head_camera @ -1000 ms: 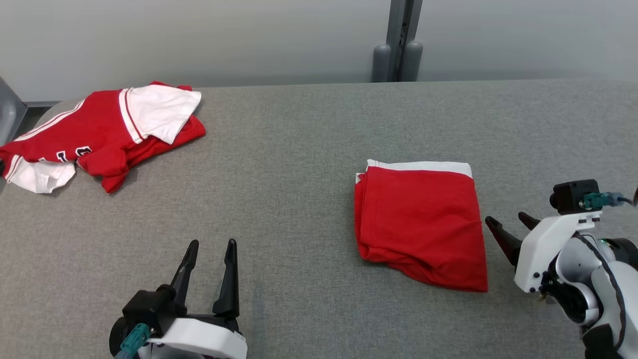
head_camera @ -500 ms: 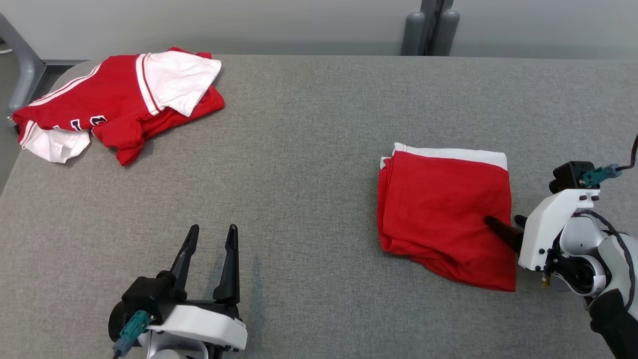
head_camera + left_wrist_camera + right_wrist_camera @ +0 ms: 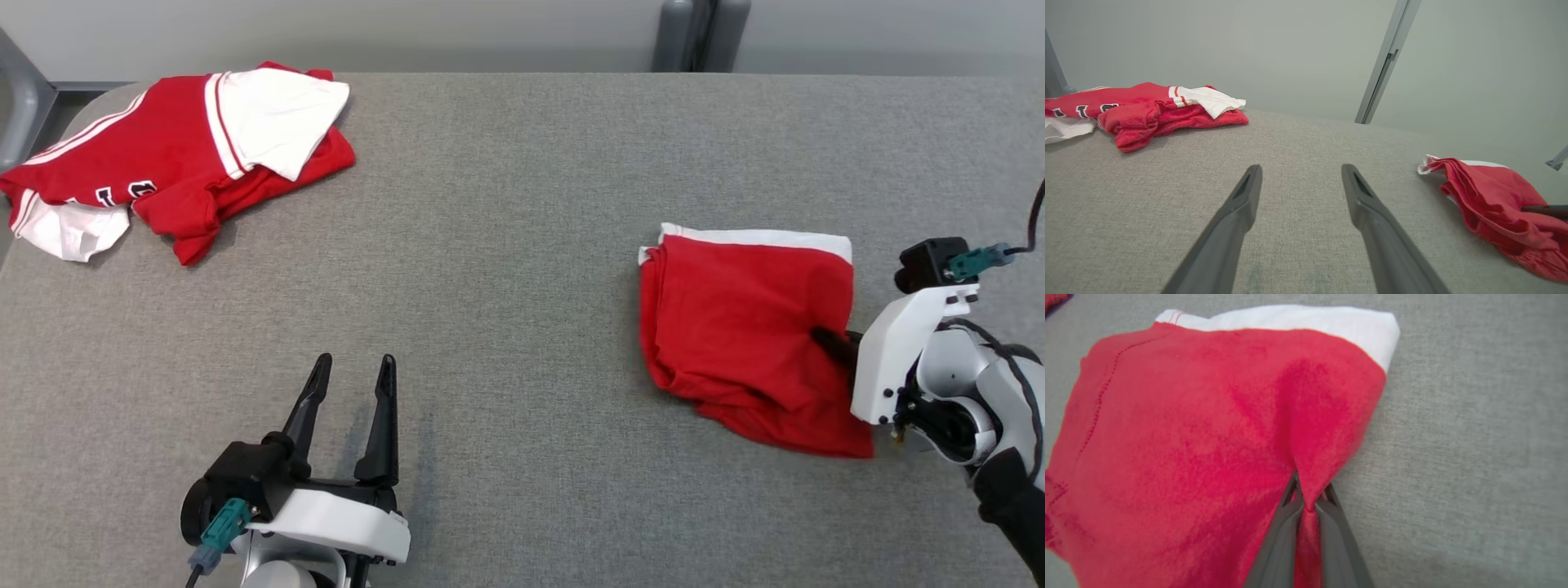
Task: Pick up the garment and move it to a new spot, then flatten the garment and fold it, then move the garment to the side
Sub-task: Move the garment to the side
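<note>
The right gripper [image 3: 826, 337] pinches a soft ridge of the folded red, white-edged garment [image 3: 735, 335] at the frame's right, on a grey woven table [image 3: 506, 245]. The left gripper [image 3: 351, 369], lower left, stands wide.

The head camera looked from above, forward and down, over the grey table [image 3: 506, 204], far enough to take in a wide part of its top up to the wall [image 3: 326, 33]. The left wrist camera sat low, close above the table surface, and looked almost level along the left gripper [image 3: 1301, 169] toward that same wall. The right wrist camera was very near and looked steeply down along the right gripper [image 3: 1310, 484] onto the folded red garment [image 3: 1188, 428]. All three views shared this garment; the left wrist view caught it from the side, at its right edge. The head and left wrist views shared also the red and white pile [image 3: 163, 163] at the far left.
</note>
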You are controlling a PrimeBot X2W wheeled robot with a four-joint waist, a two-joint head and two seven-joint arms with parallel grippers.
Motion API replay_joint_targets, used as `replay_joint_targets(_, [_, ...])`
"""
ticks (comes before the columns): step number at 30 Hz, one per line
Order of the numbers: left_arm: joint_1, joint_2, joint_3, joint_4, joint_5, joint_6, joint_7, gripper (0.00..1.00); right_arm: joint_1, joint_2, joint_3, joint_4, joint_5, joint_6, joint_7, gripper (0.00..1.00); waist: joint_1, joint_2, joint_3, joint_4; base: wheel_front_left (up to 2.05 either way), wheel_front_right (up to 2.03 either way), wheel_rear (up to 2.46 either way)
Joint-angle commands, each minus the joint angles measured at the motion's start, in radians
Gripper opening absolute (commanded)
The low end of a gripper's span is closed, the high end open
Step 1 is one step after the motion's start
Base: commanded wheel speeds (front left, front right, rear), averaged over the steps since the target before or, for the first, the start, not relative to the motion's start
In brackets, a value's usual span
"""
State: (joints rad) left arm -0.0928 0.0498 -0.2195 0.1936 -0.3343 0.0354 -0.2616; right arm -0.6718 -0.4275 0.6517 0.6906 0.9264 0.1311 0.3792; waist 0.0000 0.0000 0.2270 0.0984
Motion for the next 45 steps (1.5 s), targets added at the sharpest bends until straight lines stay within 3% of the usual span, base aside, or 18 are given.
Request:
replay_joint_targets(1, [-0.022, 0.002, -0.002, -0.005, 0.010, -0.006, -0.005, 1.00, -0.015, -0.025, 0.006, 0.013, 0.001, 0.000, -0.017, 0.00, 0.0000, 0.0000, 0.004, -0.012, 0.00, 0.00, 0.00])
replay_joint_targets(11, [-0.037, 0.003, -0.037, -0.014, 0.035, -0.021, -0.005, 1.00, -0.097, -0.075, 0.094, 0.053, 0.016, 0.000, -0.104, 0.00, 0.0000, 0.0000, 0.038, -0.148, 0.00, 0.00, 0.00])
replay_joint_targets(18, [-0.064, 0.020, -0.052, -0.018, 0.057, -0.029, -0.001, 1.00, -0.166, -0.059, 0.156, 0.076, 0.029, 0.000, -0.148, 0.00, 0.0000, 0.0000, 0.078, -0.295, 0.00, 0.00, 0.00])
replay_joint_targets(25, [-0.096, 0.045, -0.068, -0.043, 0.077, -0.033, 0.032, 1.00, -0.236, -0.047, 0.212, 0.120, 0.031, 0.000, -0.190, 0.00, 0.0000, 0.0000, 0.115, -0.391, 0.00, 0.00, 0.00])
replay_joint_targets(31, [-0.108, 0.056, -0.082, -0.077, 0.082, -0.033, 0.056, 1.00, -0.289, -0.059, 0.253, 0.170, 0.025, 0.000, -0.229, 0.00, 0.0000, 0.0000, 0.143, -0.399, 0.00, 0.00, 0.00])
replay_joint_targets(45, [-0.107, 0.073, -0.082, -0.148, 0.084, -0.009, 0.073, 1.00, -0.423, -0.156, 0.294, 0.314, -0.022, 0.000, -0.286, 0.00, 0.0000, 0.0000, 0.217, -0.289, 0.00, 0.00, 0.00])
